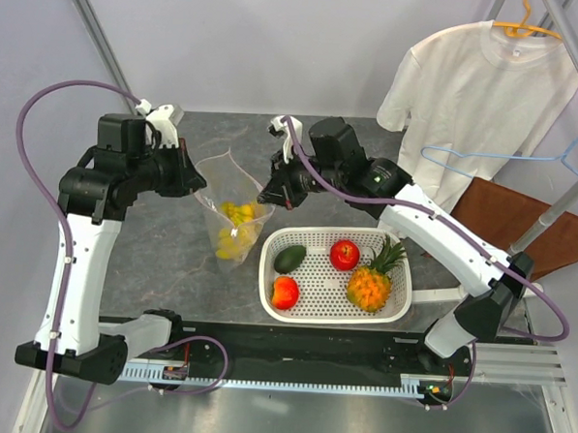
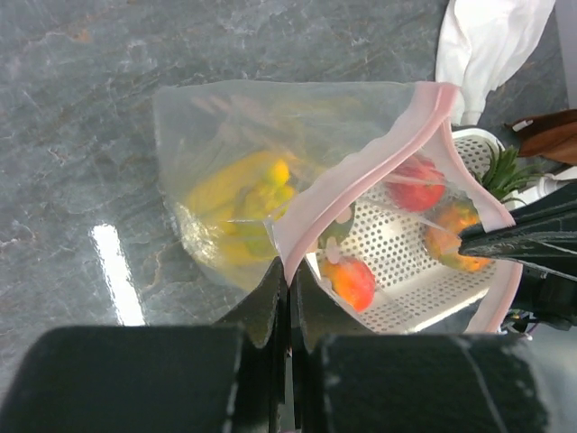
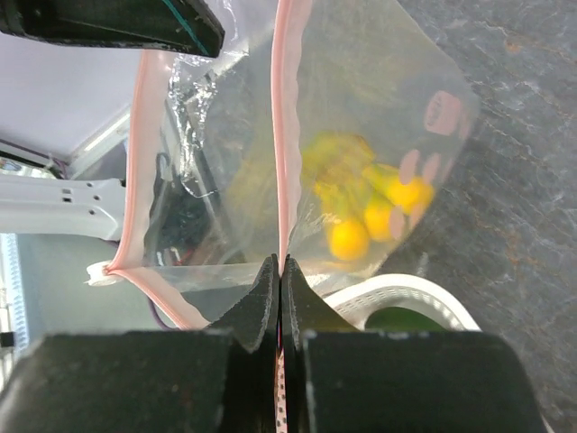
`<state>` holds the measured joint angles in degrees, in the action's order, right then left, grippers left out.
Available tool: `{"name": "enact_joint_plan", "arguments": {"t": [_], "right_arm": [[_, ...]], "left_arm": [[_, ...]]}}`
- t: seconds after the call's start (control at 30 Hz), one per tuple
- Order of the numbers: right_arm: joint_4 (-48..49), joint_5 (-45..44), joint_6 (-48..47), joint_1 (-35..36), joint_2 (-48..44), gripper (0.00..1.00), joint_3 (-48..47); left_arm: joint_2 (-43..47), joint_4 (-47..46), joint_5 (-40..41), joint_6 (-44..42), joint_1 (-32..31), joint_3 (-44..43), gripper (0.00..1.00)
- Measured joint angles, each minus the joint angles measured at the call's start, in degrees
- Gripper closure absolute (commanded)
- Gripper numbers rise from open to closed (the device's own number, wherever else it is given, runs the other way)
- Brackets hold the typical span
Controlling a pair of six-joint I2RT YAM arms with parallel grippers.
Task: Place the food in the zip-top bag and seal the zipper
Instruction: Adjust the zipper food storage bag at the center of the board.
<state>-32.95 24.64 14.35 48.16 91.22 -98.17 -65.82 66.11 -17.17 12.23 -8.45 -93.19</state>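
The clear zip-top bag (image 1: 234, 199) hangs open between my two grippers above the table. The yellow banana bunch (image 1: 235, 228) lies in its bottom. My left gripper (image 1: 199, 185) is shut on the left side of the pinkish-red zipper (image 2: 361, 185). My right gripper (image 1: 268, 198) is shut on the opposite side of the zipper (image 3: 281, 135). The banana bunch also shows in the left wrist view (image 2: 234, 194) and the right wrist view (image 3: 361, 207). The avocado (image 1: 289, 259), red apple (image 1: 344, 254), pineapple (image 1: 373, 284) and red-orange fruit (image 1: 285, 293) lie in the white basket (image 1: 317, 276).
The white perforated basket stands just right of the bag, near the table's front edge. A white T-shirt (image 1: 470, 90) hangs on a rack at the back right, with a blue hanger (image 1: 554, 162) and a brown board (image 1: 521, 224) beside it.
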Motion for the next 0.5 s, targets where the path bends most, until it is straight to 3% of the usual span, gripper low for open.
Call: {"name": "enact_joint_plan", "arguments": {"t": [0.13, 0.23, 0.33, 0.37, 0.5], "right_arm": [[-0.96, -1.84, -2.58, -0.09, 0.68, 1.0, 0.26], [-1.79, -2.84, -5.09, -0.33, 1.64, 0.9, 2.49], [-3.28, -4.07, -6.91, -0.59, 2.54, 0.61, 5.33], [-4.07, -4.61, -7.58, -0.72, 2.6, 0.47, 5.97], [-5.33, -6.95, -9.18, -1.11, 1.88, 0.23, 6.08]], "left_arm": [[-1.84, 0.04, -1.66, -0.02, 0.0, 2.54, 0.98], [-5.03, -0.24, -3.58, 0.02, 0.0, 7.69, 0.98], [-9.29, -0.22, -5.05, 0.09, 0.02, 10.73, 0.98], [-9.88, -0.22, -5.46, 0.11, 0.02, 11.15, 0.98], [-8.59, -0.94, -6.84, 0.15, 0.0, 11.21, 0.98]]}}
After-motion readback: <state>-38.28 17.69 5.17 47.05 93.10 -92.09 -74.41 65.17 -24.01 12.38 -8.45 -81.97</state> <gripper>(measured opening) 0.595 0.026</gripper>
